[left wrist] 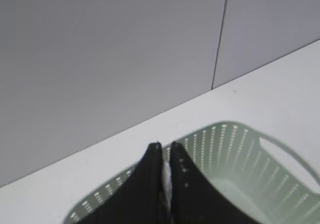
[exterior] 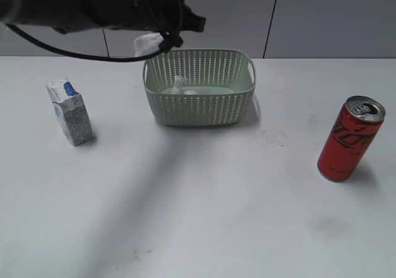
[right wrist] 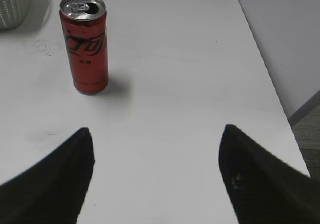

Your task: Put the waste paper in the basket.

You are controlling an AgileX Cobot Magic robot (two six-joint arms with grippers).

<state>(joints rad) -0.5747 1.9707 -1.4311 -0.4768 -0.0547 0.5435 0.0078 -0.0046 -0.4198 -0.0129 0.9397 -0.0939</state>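
Note:
The pale green basket [exterior: 199, 86] stands at the back middle of the table, with white waste paper [exterior: 180, 86] lying inside it. My left gripper [exterior: 166, 41] hovers just above the basket's back left rim, shut on a wad of white waste paper [exterior: 146, 44]. In the left wrist view the paper [left wrist: 165, 176] shows as a thin white strip between the shut jaws [left wrist: 164, 146], over the basket's rim [left wrist: 225, 144]. My right gripper [right wrist: 156, 134] is open and empty above bare table at the right; it does not show in the exterior view.
A blue-and-white speckled carton [exterior: 70, 111] stands at the left. A red drink can [exterior: 350, 139] stands at the right and also shows in the right wrist view [right wrist: 85, 43]. The table's right edge [right wrist: 270, 79] lies close to my right gripper.

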